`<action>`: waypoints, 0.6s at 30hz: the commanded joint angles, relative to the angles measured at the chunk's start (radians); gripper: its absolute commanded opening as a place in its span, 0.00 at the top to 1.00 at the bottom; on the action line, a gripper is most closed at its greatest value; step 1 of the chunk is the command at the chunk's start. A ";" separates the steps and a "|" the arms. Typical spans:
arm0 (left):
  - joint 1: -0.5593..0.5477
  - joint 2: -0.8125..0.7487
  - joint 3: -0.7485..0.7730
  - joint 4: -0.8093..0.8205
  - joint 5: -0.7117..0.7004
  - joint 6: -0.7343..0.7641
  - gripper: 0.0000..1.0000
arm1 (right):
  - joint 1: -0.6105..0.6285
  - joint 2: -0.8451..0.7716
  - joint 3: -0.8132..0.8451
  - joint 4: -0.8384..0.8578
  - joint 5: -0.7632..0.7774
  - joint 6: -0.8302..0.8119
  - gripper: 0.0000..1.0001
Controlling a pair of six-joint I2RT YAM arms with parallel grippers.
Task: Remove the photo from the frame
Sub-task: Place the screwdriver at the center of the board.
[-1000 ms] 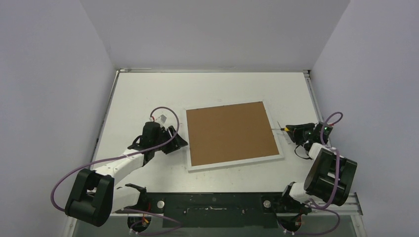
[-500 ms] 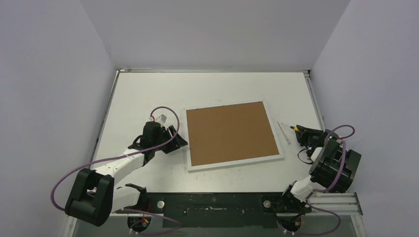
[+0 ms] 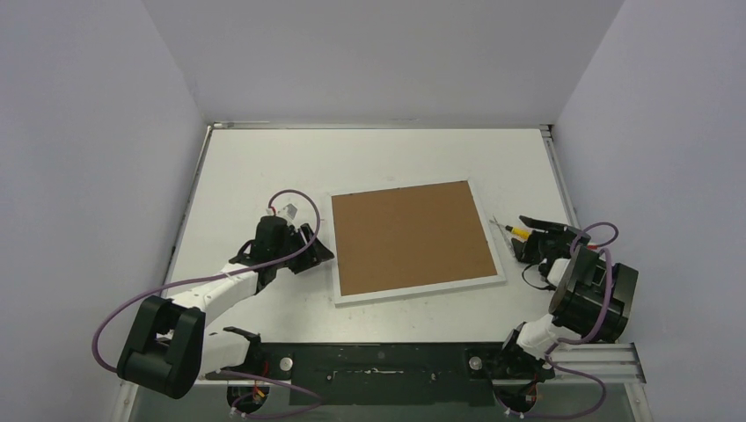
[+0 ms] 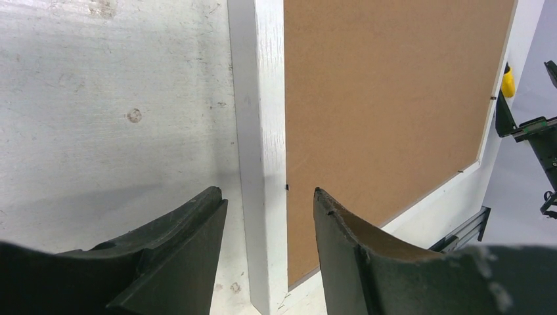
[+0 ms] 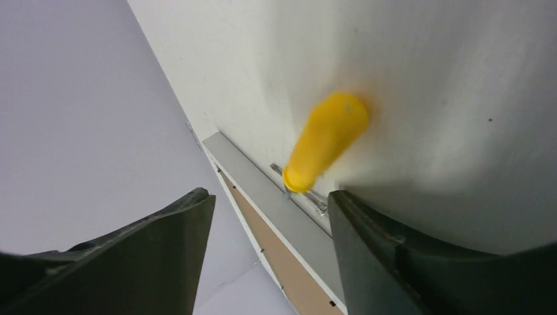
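The frame (image 3: pixel 413 288) lies face down on the table, its brown backing board (image 3: pixel 409 236) up. The photo is hidden under the board. My left gripper (image 3: pixel 318 246) is open at the frame's left edge. In the left wrist view it (image 4: pixel 268 197) straddles the white border (image 4: pixel 259 131), with one finger over the table and the other over the board (image 4: pixel 381 98). My right gripper (image 3: pixel 530 239) is open and empty, right of the frame. In the right wrist view it (image 5: pixel 270 200) points at a yellow-handled tool (image 5: pixel 325 141) lying beside the frame's border (image 5: pixel 253 177).
The yellow-handled tool (image 3: pixel 517 232) lies on the table between the frame's right edge and the right gripper, its thin metal blade (image 3: pixel 499 224) pointing at the frame. White walls close the table at the back and at both sides.
The right gripper drew back to the right from the frame's edge, then came a little way back left and down with the yellow-handled tool, and opened to let it go. The left arm and the frame have not moved.
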 commanded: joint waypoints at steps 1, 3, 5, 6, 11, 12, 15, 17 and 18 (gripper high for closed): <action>-0.004 -0.020 0.036 0.017 -0.013 0.016 0.50 | 0.001 -0.054 0.004 -0.115 0.043 -0.012 0.31; -0.004 -0.024 0.037 0.013 -0.014 0.018 0.50 | 0.000 -0.094 0.014 -0.168 0.045 -0.033 0.27; -0.005 -0.025 0.041 0.005 -0.017 0.024 0.50 | -0.002 -0.153 0.030 -0.239 0.049 -0.064 0.26; -0.004 -0.023 0.044 0.000 -0.018 0.026 0.50 | -0.003 -0.180 0.038 -0.274 0.050 -0.083 0.25; -0.005 -0.040 0.049 -0.017 -0.031 0.032 0.50 | 0.007 -0.311 0.079 -0.397 0.036 -0.253 0.20; -0.004 -0.045 0.049 -0.017 -0.032 0.032 0.49 | 0.016 -0.320 0.107 -0.399 0.023 -0.323 0.20; -0.004 -0.058 0.052 -0.046 -0.030 0.034 0.49 | 0.115 -0.307 0.237 -0.473 0.011 -0.563 0.20; -0.006 -0.062 0.056 -0.057 -0.033 0.039 0.48 | 0.222 -0.284 0.330 -0.548 0.029 -0.721 0.21; -0.007 -0.063 0.058 -0.062 -0.040 0.042 0.47 | 0.286 -0.276 0.362 -0.572 0.041 -0.784 0.21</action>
